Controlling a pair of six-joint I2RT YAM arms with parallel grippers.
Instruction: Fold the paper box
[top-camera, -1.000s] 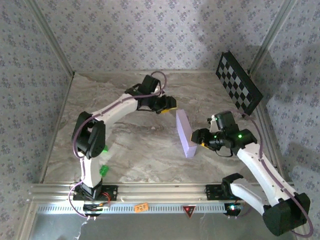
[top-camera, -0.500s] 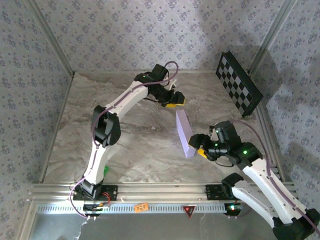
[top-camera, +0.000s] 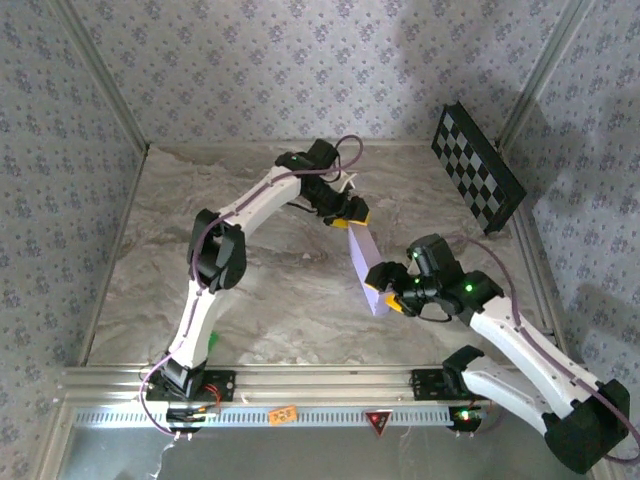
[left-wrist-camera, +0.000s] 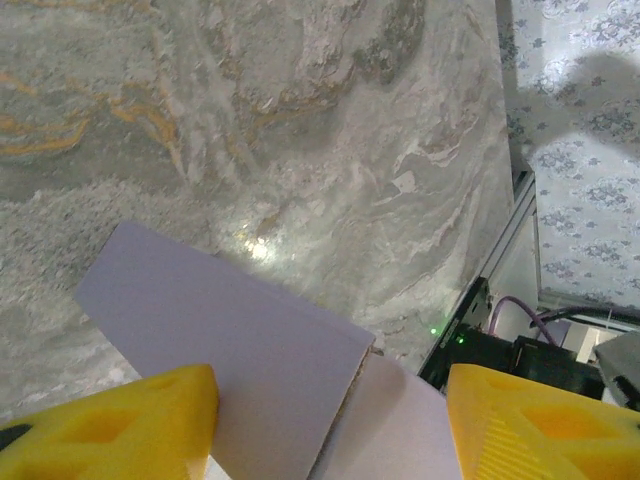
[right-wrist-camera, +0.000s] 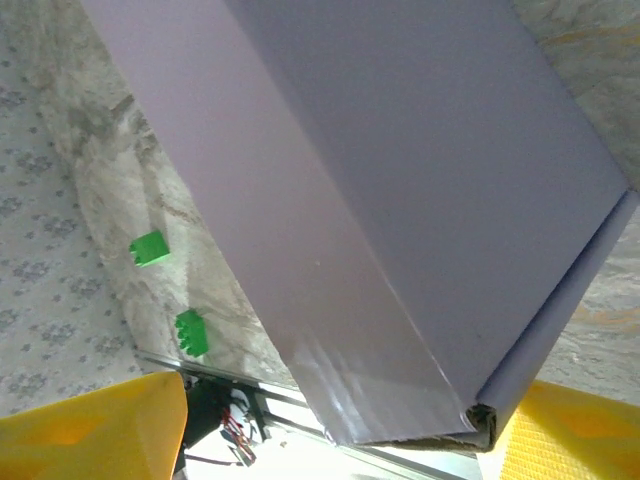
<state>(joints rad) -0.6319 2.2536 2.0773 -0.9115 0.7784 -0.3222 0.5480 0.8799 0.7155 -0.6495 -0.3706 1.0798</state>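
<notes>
The paper box (top-camera: 366, 262) looks fully folded, standing on edge mid-table between the 2 arms. The left gripper (top-camera: 350, 218) straddles its far end and the right gripper (top-camera: 388, 290) its near corner. Both jaws are apart, though I can't tell whether a pad touches. Next, I'd guess: close on it. Marbled table (top-camera: 250, 285), flowered walls (top-camera: 250, 70).

Paper box (right-wrist-camera: 400, 200) cropped at top edge, right claw (right-wrist-camera: 330, 425) fingers (right-wrist-camera: 90, 430) cropped below
</notes>
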